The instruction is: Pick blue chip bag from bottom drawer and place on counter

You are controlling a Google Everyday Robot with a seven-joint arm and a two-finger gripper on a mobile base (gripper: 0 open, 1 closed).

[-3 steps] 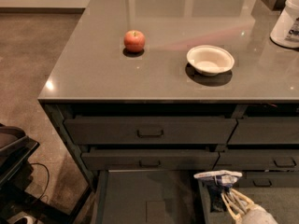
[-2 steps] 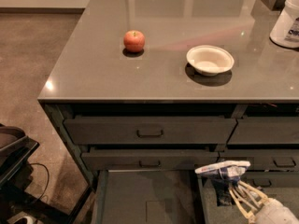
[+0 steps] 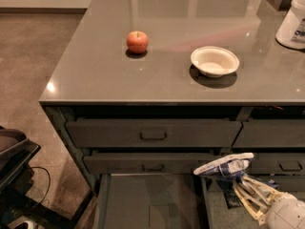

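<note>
Currently my claw point(image 3: 237, 179) sits in the lower right of the frame, its pale fingers point(image 3: 252, 197) reaching up and to the left from the white wrist at the corner. They are pinched on the blue chip bag point(image 3: 224, 166), whose upper part lies roughly flat across the fingertips. The bag hangs in the air above the open bottom drawer point(image 3: 143, 197), level with the lower drawer front point(image 3: 147, 163) and just right of the drawer's right wall. It is dark blue with white and lighter patches, but I cannot read any print or brand on it.

The drawer floor below and to the left is plain grey. Right of it, under my fingers, the dark lower part of the bag hangs down over a greenish surface. Above are two rows of dark drawer fronts with dark handles, the upper drawer front point(image 3: 153, 133) being the widest.

The counter point(image 3: 95, 80) fills the upper half of the frame. On it a red apple point(image 3: 137, 41) stands to the left, a white bowl point(image 3: 215, 61) near the middle, and a white container point(image 3: 293, 20) at the right edge, its label too unclear to read. A black machine part point(image 3: 12, 154) with a cable sits at the lower left on the brown floor point(image 3: 28, 56).
</note>
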